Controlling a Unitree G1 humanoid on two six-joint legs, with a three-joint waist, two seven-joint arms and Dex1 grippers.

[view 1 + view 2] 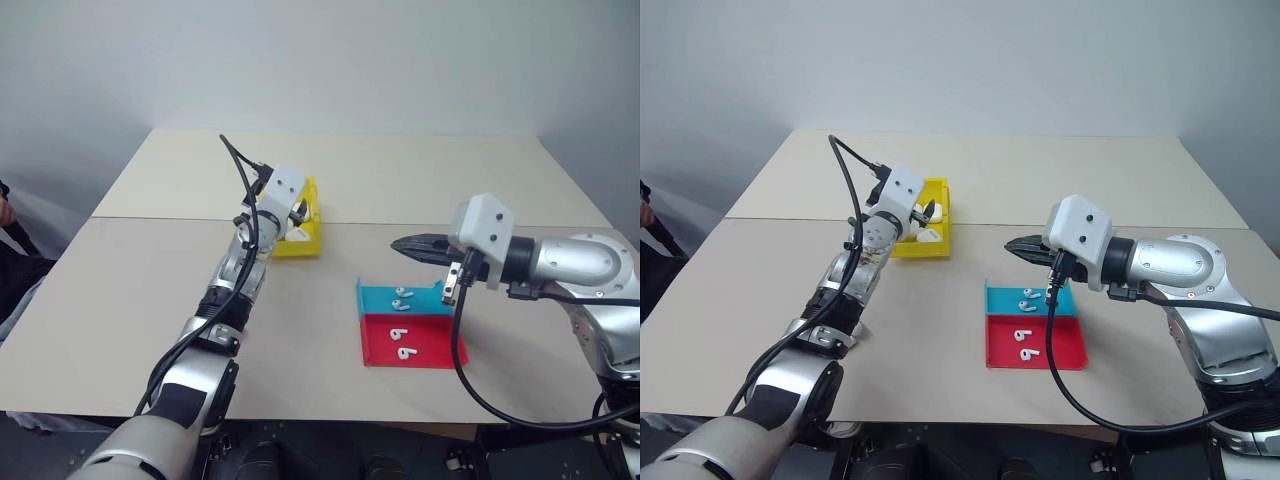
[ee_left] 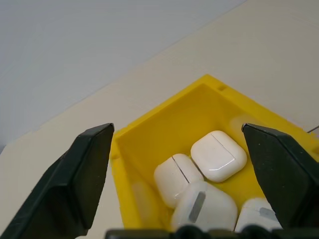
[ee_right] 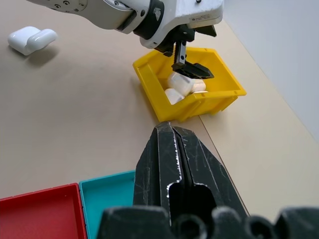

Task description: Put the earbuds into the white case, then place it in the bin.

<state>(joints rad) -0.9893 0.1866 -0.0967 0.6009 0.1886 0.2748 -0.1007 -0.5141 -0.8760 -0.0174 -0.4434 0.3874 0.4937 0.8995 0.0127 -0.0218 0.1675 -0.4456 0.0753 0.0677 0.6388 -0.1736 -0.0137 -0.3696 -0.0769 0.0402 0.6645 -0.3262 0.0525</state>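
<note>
My left gripper (image 2: 177, 164) stands over the bin (image 1: 937, 216), fingers spread wide with nothing between them. Directly below and ahead of the fingertips, several white cases (image 2: 218, 155) lie closed on the bin floor, touching one another. I cannot tell which of them is the case of this task. One more case (image 3: 32, 39) lies on the table (image 1: 420, 180), well apart from the bin, its lid seemingly raised.

Step in hand, as I judge it: release of a case into the bin. The open fingers above the cases suit that reading.

To the right of the bin, below and just ahead of my right gripper (image 1: 400, 244), sit the blue tray (image 1: 375, 298) and the red tray (image 1: 375, 340), touching edge to edge. Each holds two earbuds (image 1: 1029, 296). My right gripper is clenched on nothing and hovers near the blue tray.

Next move, as I judge it: draw my left gripper back from the bin toward the case on the table. If another cycle follows, my right gripper must open before descending on an earbud; the earbuds are tiny and glossy, so a precise pinch is required.
</note>
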